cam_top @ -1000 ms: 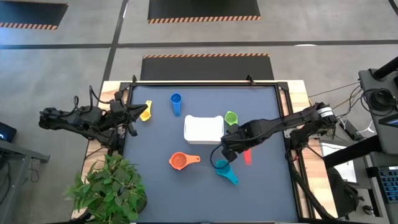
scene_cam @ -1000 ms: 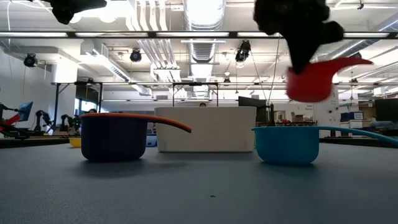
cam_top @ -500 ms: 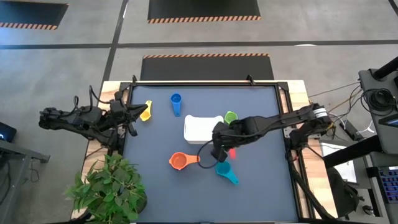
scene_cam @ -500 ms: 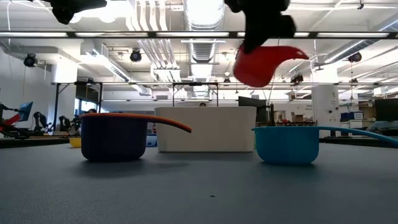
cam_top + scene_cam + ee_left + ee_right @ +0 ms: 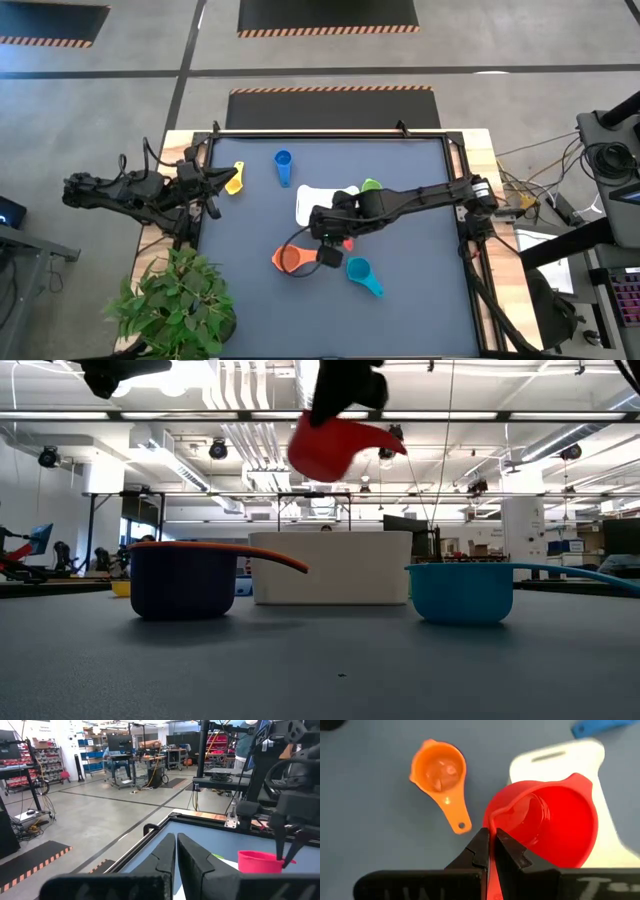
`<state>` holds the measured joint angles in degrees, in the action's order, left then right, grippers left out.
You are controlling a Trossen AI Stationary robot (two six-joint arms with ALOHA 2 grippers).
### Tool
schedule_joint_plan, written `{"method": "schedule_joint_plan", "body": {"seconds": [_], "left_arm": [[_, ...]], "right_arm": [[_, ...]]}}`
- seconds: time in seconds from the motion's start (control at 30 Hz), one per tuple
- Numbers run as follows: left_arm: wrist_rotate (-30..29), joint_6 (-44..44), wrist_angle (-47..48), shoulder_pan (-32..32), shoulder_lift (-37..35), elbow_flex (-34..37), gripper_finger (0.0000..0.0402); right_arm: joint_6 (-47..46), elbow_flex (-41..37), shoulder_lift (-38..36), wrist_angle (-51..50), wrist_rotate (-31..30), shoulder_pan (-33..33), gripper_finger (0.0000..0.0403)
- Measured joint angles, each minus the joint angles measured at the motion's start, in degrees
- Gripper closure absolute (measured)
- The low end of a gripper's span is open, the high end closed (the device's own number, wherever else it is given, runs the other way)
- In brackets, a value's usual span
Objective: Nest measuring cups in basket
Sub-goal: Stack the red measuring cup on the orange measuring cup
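Red cup (image 5: 547, 827) carried sideways from beside teal cup (image 5: 358, 268) to basket (image 5: 312, 200) edge; right gripper (image 5: 491, 851) clamped on handle, cup aloft, release pending; left gripper (image 5: 176, 857) idle, fingers together

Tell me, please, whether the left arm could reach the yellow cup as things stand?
Probably yes. The left gripper waits shut at the table's left edge, high above the yellow cup, with nothing between them; it would need to open first.

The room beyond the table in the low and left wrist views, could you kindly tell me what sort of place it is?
Probably an industrial robotics lab or workshop: exposed ceiling ducts, shelving with parts bins, wheeled workbenches on bare concrete floor, and hazard-striped mats.
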<state>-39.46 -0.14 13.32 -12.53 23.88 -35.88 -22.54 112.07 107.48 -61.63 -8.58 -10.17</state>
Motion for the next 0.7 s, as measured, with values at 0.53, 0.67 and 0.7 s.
{"method": "schedule_joint_plan", "body": {"seconds": [0.53, 0.67, 0.7], "left_arm": [[0.00, -0.02, -0.09, 0.00, 0.00, 0.00, 0.0402], [0.00, 0.13, -0.10, 0.00, 0.00, 0.00, 0.0402], [0.00, 0.15, -0.11, 0.00, -0.01, 0.00, 0.0402]], "right_arm": [[19.47, 4.91, 5.73, 5.00, 0.00, -0.32, 0.0394], [29.61, 4.79, 6.41, 10.09, 1.72, -2.10, 0.0394], [31.22, 4.79, 6.62, 11.53, 2.11, -2.49, 0.0394]]}}
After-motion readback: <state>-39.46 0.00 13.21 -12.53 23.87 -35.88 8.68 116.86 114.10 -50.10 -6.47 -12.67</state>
